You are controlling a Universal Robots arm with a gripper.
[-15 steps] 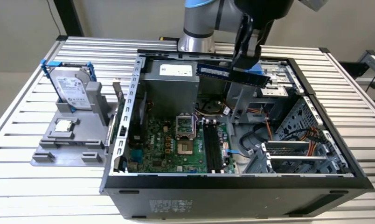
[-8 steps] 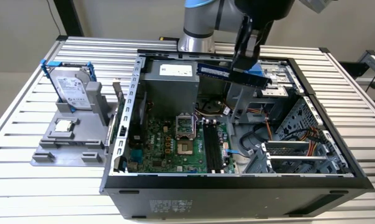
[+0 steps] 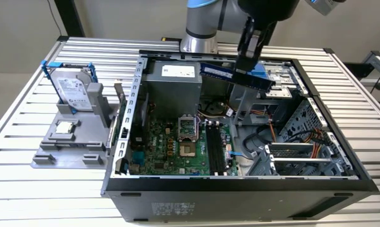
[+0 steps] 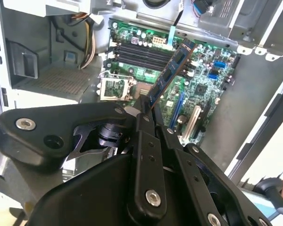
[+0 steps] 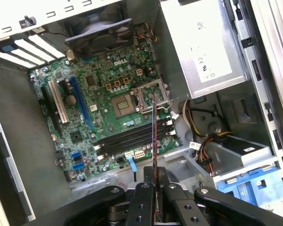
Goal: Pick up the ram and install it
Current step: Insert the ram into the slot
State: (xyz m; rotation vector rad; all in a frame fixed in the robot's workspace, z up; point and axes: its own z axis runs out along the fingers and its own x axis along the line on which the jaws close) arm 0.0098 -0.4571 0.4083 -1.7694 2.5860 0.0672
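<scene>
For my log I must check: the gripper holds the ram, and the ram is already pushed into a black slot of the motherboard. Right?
Not fully. The gripper holds the ram, but the ram is in no slot: the exterior view shows it in the air above the open case, and the black slots are empty.

Arm (image 3: pixel 202 21): grey-silver cylinder, light-blue band at top, bright metal collar below. Gripper (image 3: pixel 244 69): matte black throughout, flat bar linkages, rounded plate ends, broad curved black housing behind. Silver screw heads (image 4: pixel 153 197) sat at link pivots in both wrist views; small plain holes ran along bars. Fingers (image 4: pixel 146 136) were narrow, straight, black.
</scene>
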